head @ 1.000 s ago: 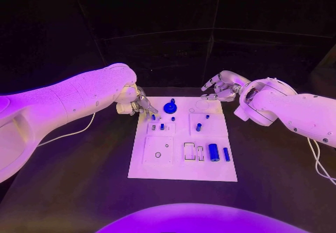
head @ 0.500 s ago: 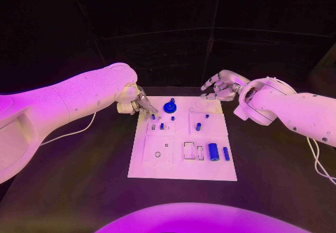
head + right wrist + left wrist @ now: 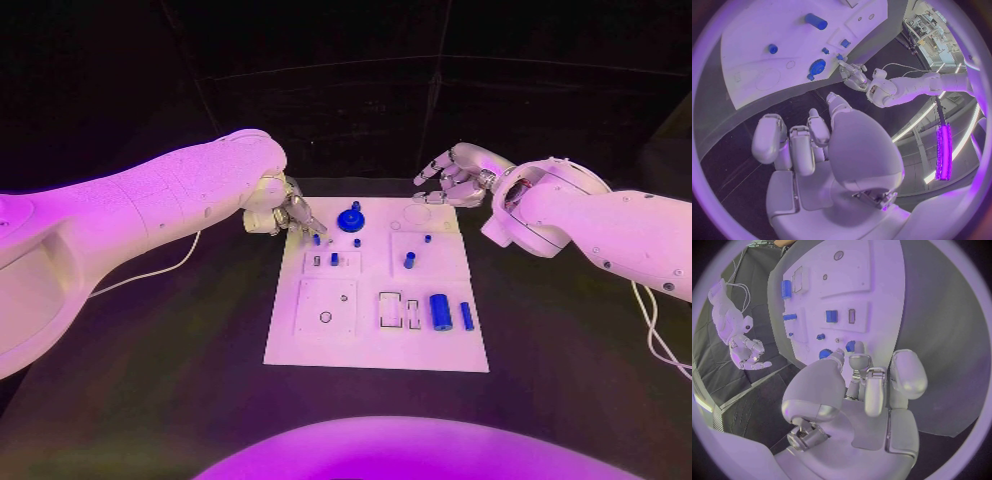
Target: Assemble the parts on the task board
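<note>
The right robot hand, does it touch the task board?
Apart. The right wrist view shows dark table between the right robot hand and the task board.

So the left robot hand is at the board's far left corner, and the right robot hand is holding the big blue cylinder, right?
Not quite. The right robot hand holds nothing; it hovers off the task board's far right corner. The big blue cylinder lies on the board's near right part, as the head view shows. The left robot hand is placed as said.

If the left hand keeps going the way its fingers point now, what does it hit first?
Probably the small blue part at the far left corner of the task board: the left hand has its fingertips just above it. Depth is unclear, so contact may already exist.
</note>
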